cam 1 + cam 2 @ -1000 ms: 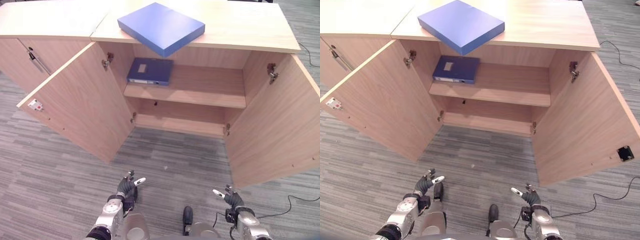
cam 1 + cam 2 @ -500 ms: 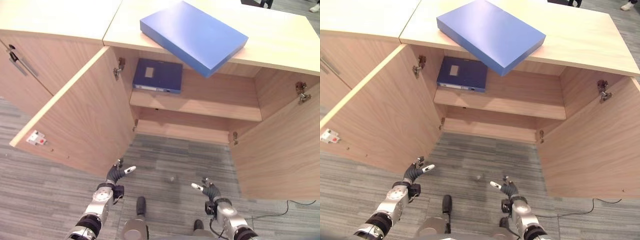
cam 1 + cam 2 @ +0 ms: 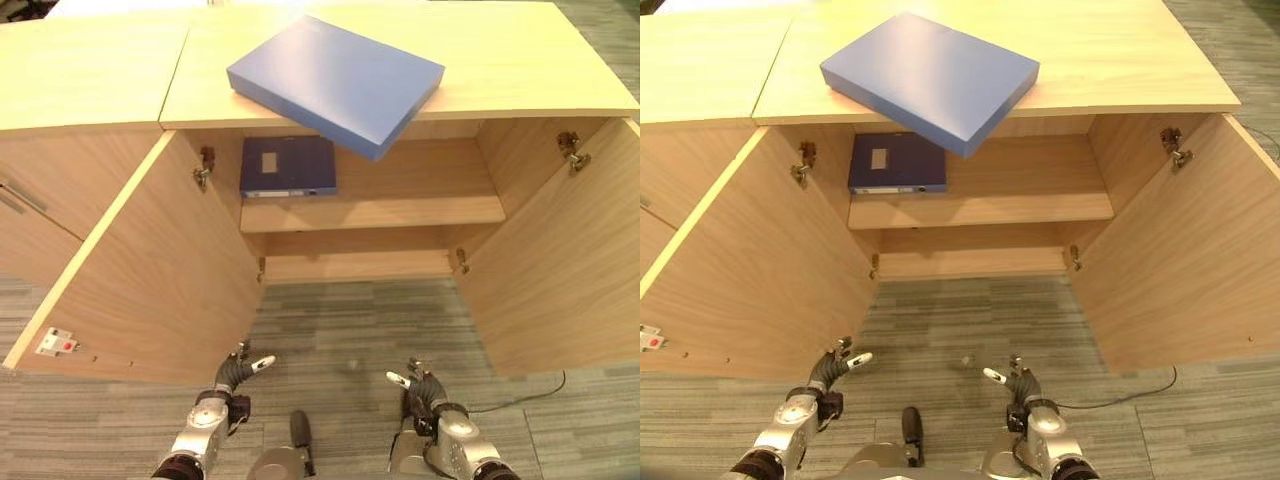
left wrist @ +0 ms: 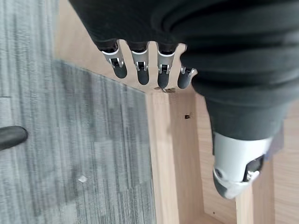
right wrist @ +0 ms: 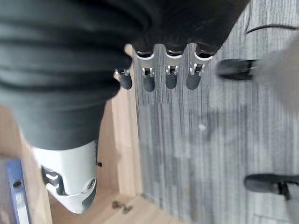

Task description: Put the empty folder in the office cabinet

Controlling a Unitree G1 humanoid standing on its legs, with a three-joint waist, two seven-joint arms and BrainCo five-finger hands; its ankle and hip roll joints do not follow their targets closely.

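Both hands (image 3: 232, 379) raised slightly, folder (image 3: 335, 82) atop cabinet (image 3: 520, 70), labels unreadable

Silver-grey arms, dark ribbed covers, dark-tipped silver fingers (image 4: 139, 70)

Bright, even overhead light — cabinet interior shaded — wrist views soft.

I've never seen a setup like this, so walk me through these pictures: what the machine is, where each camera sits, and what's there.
A two-armed humanoid robot looks down from head cameras at an open wooden cabinet. A blue folder lies on the cabinet top, jutting over the front edge. A darker folder lies on the upper shelf inside. Low in those views are the left hand and right hand, both open and holding nothing. The other two pictures come from wrist cameras, looking past each hand's fingers at the grey carpet and the cabinet's wood.
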